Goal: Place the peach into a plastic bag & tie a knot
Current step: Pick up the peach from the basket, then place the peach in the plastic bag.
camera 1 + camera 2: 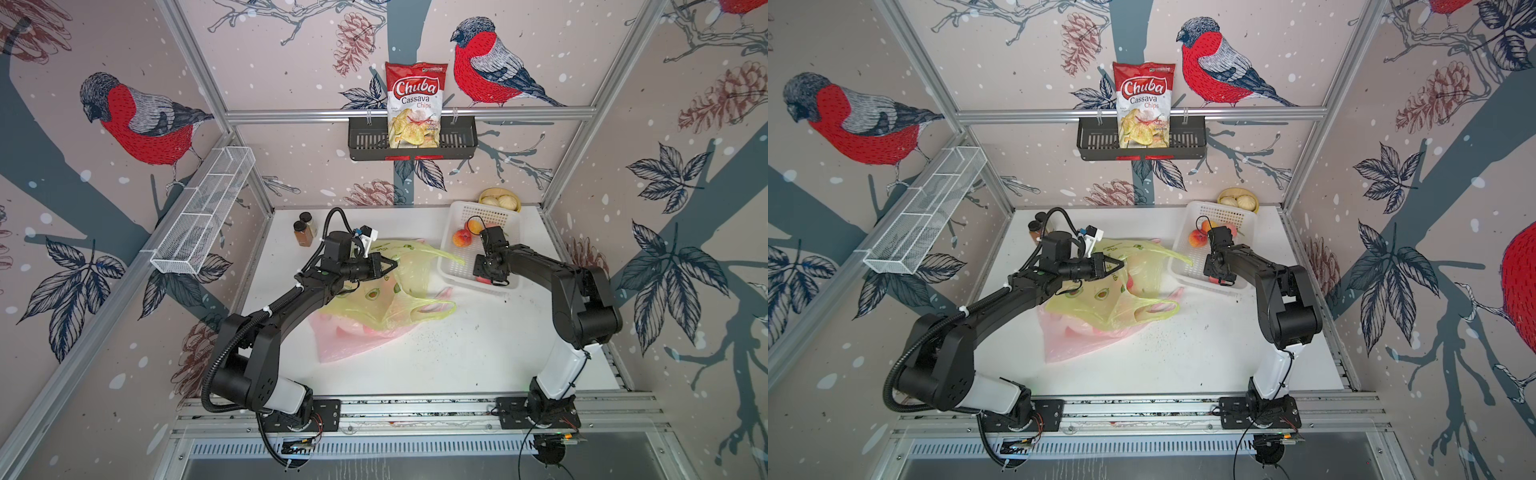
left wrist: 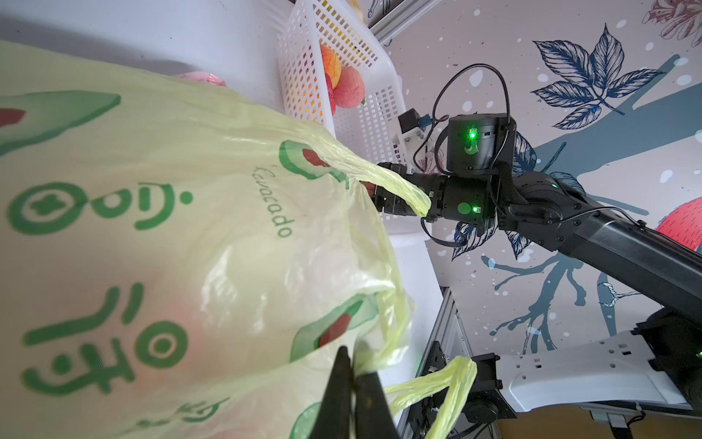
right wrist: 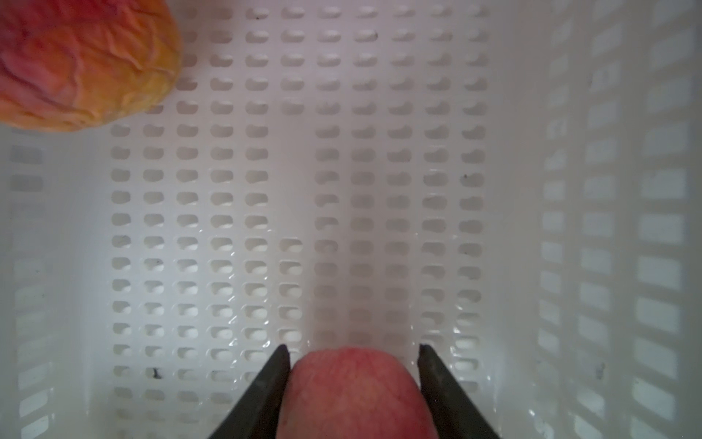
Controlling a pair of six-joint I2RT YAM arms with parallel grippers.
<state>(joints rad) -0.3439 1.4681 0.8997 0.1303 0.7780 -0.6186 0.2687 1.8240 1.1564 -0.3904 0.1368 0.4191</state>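
The left tool [image 2: 351, 366], jaws pinched together, grips the rim of the avocado-print plastic bag [image 1: 409, 274] spread on the bench [image 1: 478, 353], while the right tool [image 3: 353, 351], inside the white basket [image 3: 607, 190], is closing both jaws around a peach [image 3: 357, 395].

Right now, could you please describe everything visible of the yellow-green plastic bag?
The yellow-green plastic bag is thin, translucent and crinkled, printed with green avocados and lettering. Partly raised off the white table, it overlaps a pink bag. The left tool is shut on its rim; one loop handle reaches toward the white basket.
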